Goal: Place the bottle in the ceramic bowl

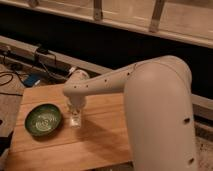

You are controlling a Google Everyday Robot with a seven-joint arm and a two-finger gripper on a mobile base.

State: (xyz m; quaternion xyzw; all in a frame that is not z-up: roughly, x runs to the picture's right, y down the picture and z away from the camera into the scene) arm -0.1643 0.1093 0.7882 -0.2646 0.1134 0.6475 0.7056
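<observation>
The dark green ceramic bowl (44, 120) sits on the left part of the wooden table (110, 130). Its ringed inside is bare. My white arm reaches in from the right, and its gripper (75, 116) points down just right of the bowl. A small whitish bottle (75, 122) shows at the gripper's tip, upright and low, a short way from the bowl's right rim. I cannot tell whether it rests on the table or is held.
Black cables (15, 75) and a blue object (31, 80) lie on the floor behind the table's left end. A grey ledge (30, 50) and a dark wall run along the back. The table's front edge is close below the bowl.
</observation>
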